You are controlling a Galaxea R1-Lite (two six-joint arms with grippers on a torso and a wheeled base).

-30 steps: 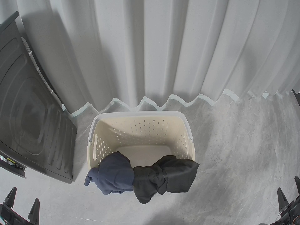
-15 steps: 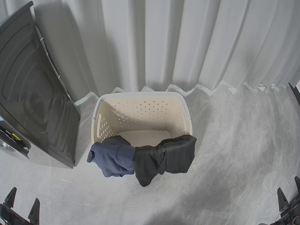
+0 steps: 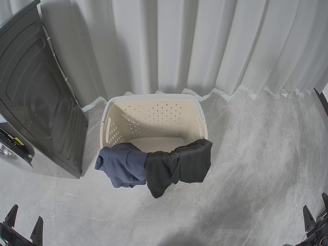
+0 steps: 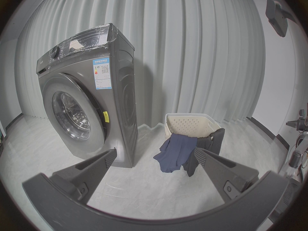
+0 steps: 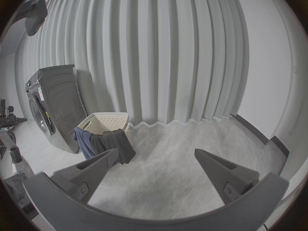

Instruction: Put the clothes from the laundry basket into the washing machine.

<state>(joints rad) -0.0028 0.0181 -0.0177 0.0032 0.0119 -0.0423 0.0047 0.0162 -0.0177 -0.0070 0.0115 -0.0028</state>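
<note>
A cream laundry basket stands on the floor before a white curtain. A blue garment and a dark grey garment hang over its near rim; the same blue garment and grey garment show from the wrists. The grey washing machine stands at the left, its round door ajar. My left gripper sits open at the lower left, well short of the basket. My right gripper is open at the lower right, with nothing between its fingers.
Pale marbled floor spreads between me and the basket and off to the right. The white curtain closes off the back. A dark baseboard runs along the right-hand wall.
The whole head view has shifted: the basket and washing machine now sit farther up the picture and look smaller, so the camera has moved. Both grippers have moved with the camera and stay open.
</note>
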